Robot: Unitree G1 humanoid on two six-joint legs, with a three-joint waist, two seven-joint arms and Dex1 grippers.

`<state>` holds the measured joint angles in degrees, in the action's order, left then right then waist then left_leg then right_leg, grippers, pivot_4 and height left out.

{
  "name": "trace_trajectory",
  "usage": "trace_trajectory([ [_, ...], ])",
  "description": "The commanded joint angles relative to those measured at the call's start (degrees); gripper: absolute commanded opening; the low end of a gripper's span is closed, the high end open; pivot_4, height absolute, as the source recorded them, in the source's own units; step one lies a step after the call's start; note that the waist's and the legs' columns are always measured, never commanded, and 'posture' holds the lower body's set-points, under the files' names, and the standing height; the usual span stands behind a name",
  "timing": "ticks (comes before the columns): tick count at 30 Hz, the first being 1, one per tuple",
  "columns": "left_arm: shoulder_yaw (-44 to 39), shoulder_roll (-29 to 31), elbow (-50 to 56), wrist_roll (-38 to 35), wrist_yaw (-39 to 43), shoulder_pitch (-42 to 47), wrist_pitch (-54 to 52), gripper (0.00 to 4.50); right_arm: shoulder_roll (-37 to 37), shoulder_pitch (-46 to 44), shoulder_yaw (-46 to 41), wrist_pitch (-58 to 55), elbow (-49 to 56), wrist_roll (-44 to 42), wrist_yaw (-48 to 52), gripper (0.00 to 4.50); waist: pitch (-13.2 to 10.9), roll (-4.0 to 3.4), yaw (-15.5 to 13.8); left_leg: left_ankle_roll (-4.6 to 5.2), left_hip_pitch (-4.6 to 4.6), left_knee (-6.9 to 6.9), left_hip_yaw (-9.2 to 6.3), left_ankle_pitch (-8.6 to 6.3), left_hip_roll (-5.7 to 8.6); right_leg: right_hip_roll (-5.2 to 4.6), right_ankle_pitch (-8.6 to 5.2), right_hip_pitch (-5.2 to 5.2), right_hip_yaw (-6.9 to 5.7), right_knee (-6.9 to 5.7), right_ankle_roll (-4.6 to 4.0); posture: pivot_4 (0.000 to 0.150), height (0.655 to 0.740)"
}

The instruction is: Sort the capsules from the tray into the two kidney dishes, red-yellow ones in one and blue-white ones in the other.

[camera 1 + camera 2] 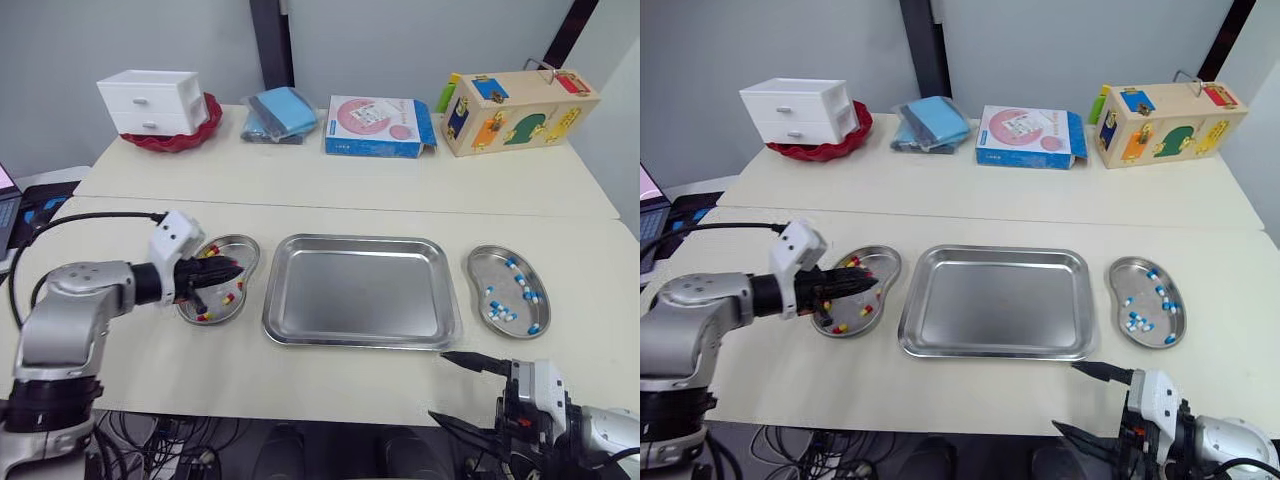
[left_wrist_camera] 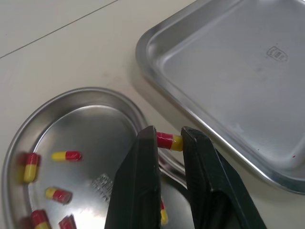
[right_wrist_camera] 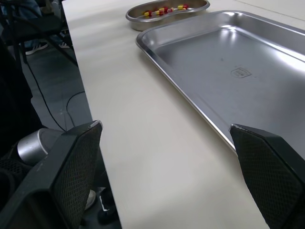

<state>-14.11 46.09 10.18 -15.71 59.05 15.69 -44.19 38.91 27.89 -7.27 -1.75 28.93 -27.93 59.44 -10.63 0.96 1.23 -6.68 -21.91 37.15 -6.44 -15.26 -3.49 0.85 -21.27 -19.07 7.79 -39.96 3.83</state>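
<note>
The left end effector (image 2: 167, 138) pinches a red-yellow capsule (image 2: 170, 141) over the left dish (image 2: 71, 91), at the tray's (image 1: 360, 300) 9 o'clock. Blue-white capsules (image 1: 502, 313) lie in the right dish (image 1: 478, 285) at 3 o'clock. The right end effector (image 3: 165, 126) gapes wide at 5 o'clock.

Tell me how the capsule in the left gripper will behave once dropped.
The capsule is rounded and glossy, so it will likely roll, though the raised rim of the kidney dish should stop it. Tiny beside the left gripper, it is probably very light.
</note>
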Motion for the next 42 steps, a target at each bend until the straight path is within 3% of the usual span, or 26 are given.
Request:
trace_trajectory([
  [1,-1.4,0.4,0.7,-1.3,-2.2,-0.2,1.5,0.38,0.5,-1.2,-1.2,-1.5,1.6,-1.6,-0.8,4.5,0.0,0.0,0.0,0.0,-0.01,0.0,0.0,0.0,0.0,0.0,0.0,0.0,0.0,0.0,0.0,0.15,0.74],
  [7,0.2,0.5,0.3,-1.8,-4.4,-0.7,2.2,0.38,1.1,-1.5,-2.1,-3.3,3.1,-2.6,-1.1,4.5,0.0,0.0,0.3,0.0,-0.01,-0.04,0.0,0.0,0.0,0.0,0.0,-0.02,0.0,0.0,0.0,0.15,0.74],
  [20,0.7,2.9,-2.5,-2.4,-4.9,-0.2,3.1,4.44,0.5,-0.5,-2.4,-2.9,3.1,-1.8,-1.0,4.5,0.0,0.0,0.5,0.0,-0.01,-0.06,0.01,0.0,0.0,0.0,0.0,-0.04,0.01,0.01,0.0,0.15,0.74],
  [32,-1.8,4.5,-2.8,-5.7,-3.0,-1.5,2.8,4.48,0.5,1.2,-4.5,-3.4,3.1,-2.7,-1.3,4.5,0.0,-0.01,0.5,0.0,-0.01,-0.07,0.02,0.0,0.0,0.0,0.0,-0.05,0.01,0.01,0.0,0.15,0.74],
  [42,-15.7,16.7,-14.5,-5.8,7.5,-16.3,11.3,4.48,12.0,2.4,-23.8,-14.8,-5.2,-7.2,2.5,4.5,-0.1,-0.02,1.2,0.01,0.05,-0.19,0.21,-0.01,-0.01,0.0,-0.02,-0.13,0.17,0.05,-0.03,0.15,0.74],
])
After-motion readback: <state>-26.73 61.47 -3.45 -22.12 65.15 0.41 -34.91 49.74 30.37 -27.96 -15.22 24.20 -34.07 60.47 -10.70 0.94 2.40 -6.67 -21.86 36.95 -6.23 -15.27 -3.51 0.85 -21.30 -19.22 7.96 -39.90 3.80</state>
